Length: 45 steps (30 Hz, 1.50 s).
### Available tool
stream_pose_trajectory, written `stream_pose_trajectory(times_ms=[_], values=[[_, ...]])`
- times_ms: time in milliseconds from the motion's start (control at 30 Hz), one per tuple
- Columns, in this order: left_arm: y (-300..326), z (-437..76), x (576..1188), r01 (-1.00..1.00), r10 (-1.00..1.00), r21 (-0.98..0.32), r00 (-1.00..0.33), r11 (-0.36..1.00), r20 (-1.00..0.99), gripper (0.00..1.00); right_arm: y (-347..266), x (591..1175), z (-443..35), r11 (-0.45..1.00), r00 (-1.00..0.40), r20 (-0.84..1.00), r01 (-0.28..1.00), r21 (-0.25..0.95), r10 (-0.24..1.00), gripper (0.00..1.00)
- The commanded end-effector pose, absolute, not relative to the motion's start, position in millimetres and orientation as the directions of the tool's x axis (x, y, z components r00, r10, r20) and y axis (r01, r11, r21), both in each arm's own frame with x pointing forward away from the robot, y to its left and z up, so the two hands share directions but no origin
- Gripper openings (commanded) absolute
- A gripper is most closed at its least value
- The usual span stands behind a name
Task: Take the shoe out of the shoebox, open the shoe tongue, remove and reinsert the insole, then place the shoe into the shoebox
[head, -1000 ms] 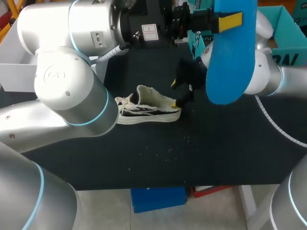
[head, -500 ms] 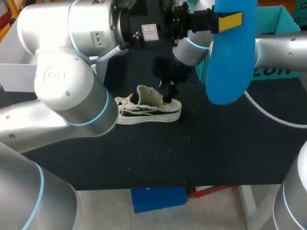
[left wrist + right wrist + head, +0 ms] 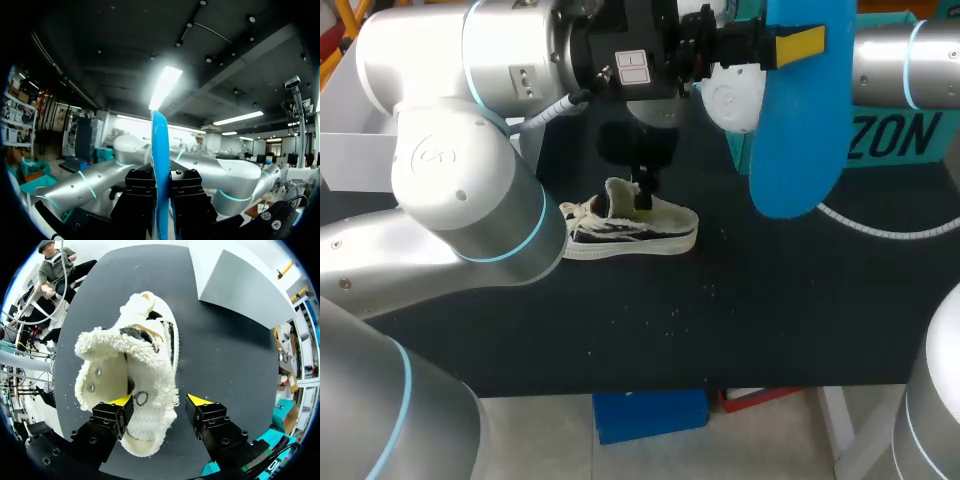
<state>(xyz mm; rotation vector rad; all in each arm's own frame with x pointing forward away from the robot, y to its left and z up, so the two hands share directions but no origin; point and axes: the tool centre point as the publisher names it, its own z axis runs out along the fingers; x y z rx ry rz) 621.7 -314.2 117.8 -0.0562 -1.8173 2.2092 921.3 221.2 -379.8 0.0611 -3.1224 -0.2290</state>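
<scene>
Blue and flat, the insole (image 3: 798, 120) hangs toe-down above the surface (image 3: 770, 300), clenched by its upper end in the left pincer (image 3: 161, 197), whose arm reaches across, high over the middle. The shoe (image 3: 630, 232) stands on its sole below, out of the teal shoebox (image 3: 930, 140) at the far right, with its fleecy opening turned up. The right pincer (image 3: 160, 401) hovers at the middle of the shoe, released. One yellow tip sits over the fleece rim and the other over bare surface beside the shoe, so it grips nothing. The step in hand looks like the reinsertion. To do it well, the right arm should probably settle lower and pinch the heel wall or pin the collar back. That would keep the opening wide and stop the shoe from sliding. The left arm would then need to tilt the insole toe-first towards the laces and feed it in along the sole, not straight down, since the soft lining could catch and fold it.
</scene>
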Motion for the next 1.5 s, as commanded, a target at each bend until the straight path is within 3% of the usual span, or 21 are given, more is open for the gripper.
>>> stream_pose_trajectory(times_ms=[33,400,500,533,567,1433,1500], values=[[-317,117,621,-0.189,0.233,-0.966,-0.961,-0.174,0.146,0.0,229,925,-386,0.997,-0.999,0.018,-0.037,-0.072,-0.036,0.62],[-317,117,621,-0.189,0.233,-0.966,-0.961,-0.174,0.146,0.0,231,925,-404,0.997,-0.999,0.041,-0.033,-0.068,-0.03,0.54],[-317,117,621,-0.189,0.233,-0.966,-0.961,-0.174,0.146,0.0,229,925,-409,0.998,-0.999,0.044,-0.032,-0.063,-0.03,0.47],[-317,117,621,-0.189,0.233,-0.966,-0.961,-0.174,0.146,0.0,228,925,-410,0.998,-0.999,0.04,-0.03,-0.059,-0.028,0.29],[-317,117,621,-0.189,0.233,-0.966,-0.961,-0.174,0.146,0.0,227,924,-411,0.998,-0.999,0.031,-0.027,-0.064,-0.025,0.0],[-317,117,621,-0.189,0.233,-0.966,-0.961,-0.174,0.146,0.0,226,924,-411,0.999,-0.999,0.027,-0.024,-0.04,-0.023,0.0],[-317,117,621,-0.189,0.233,-0.966,-0.961,-0.174,0.146,0.0,219,922,-398,0.995,-1.0,-0.026,0.007,-0.097,0.004,0.0]])
